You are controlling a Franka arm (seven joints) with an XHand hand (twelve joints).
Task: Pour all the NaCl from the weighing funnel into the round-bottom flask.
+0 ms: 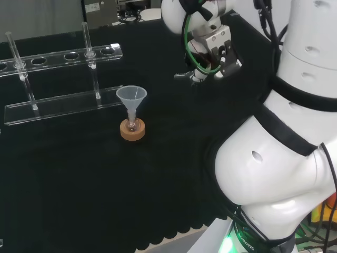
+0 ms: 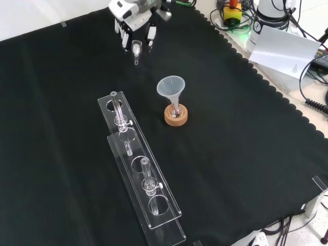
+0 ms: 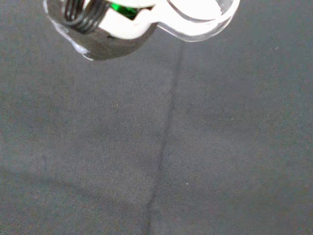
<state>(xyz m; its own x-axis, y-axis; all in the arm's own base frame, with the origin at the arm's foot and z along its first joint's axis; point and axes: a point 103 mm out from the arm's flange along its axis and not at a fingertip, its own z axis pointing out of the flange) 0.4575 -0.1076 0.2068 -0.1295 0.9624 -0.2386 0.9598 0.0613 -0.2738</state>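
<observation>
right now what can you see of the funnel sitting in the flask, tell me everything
The funnel is a translucent, pale plastic cone with a wide round mouth facing up and a narrow stem pointing down. It stands upright, its stem set into the neck of a small clear round-bottom flask, which rests in a cork ring on the black cloth. Nothing else touches it. The hand is well away from it, farther back in the front view. Whether anything lies inside the cone cannot be told.

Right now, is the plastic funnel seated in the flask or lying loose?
Seated. The funnel stands upright with its stem down the neck of the flask, which sits on the cork ring; the head view agrees.
</observation>
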